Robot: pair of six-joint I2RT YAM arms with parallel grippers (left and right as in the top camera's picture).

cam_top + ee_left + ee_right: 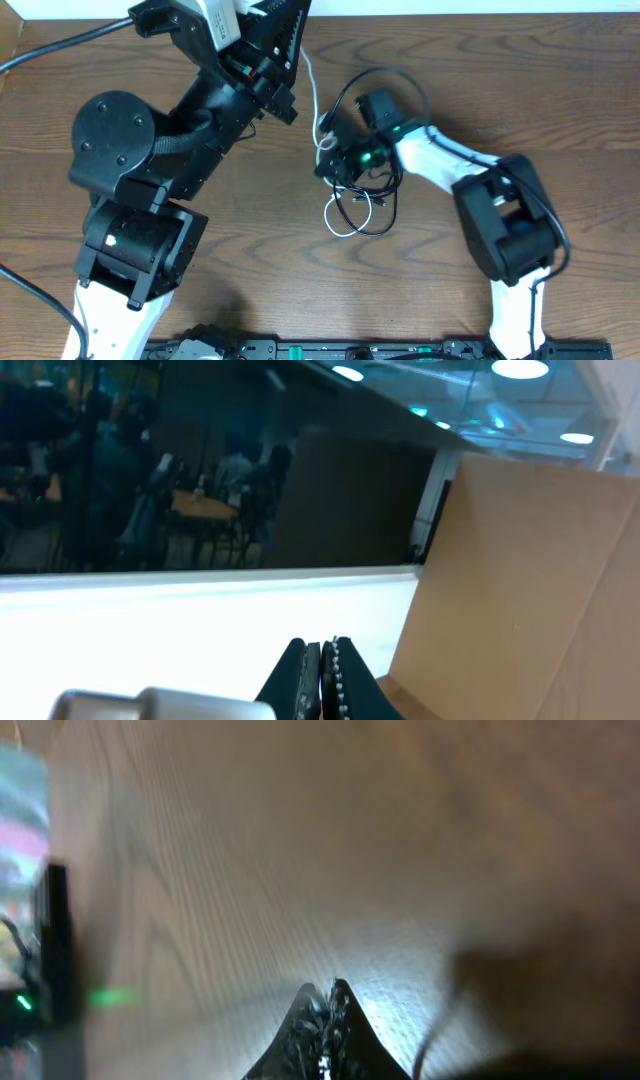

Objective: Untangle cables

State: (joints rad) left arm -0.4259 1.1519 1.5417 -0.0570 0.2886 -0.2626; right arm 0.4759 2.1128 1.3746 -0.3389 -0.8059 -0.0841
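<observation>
Left gripper (322,672) and right gripper (326,1018) are both holding jaws pressed together, cables (358,200) lying bunched right beside the right jaws.

1. Ahead of the right jaws: bare worktop (300,850), open passage.
2. Around the right jaws: looped cables (362,200), black and white, crowd the approach.
3. Beyond those, the left arm (215,110) blocks.
4. Ahead of the left jaws: open air, with a brown panel (540,580) to their right.

No writing, label, brand or number is legible in any view. The left arm (115,140) and right arm (500,215) show plain, unmarked casings.
</observation>
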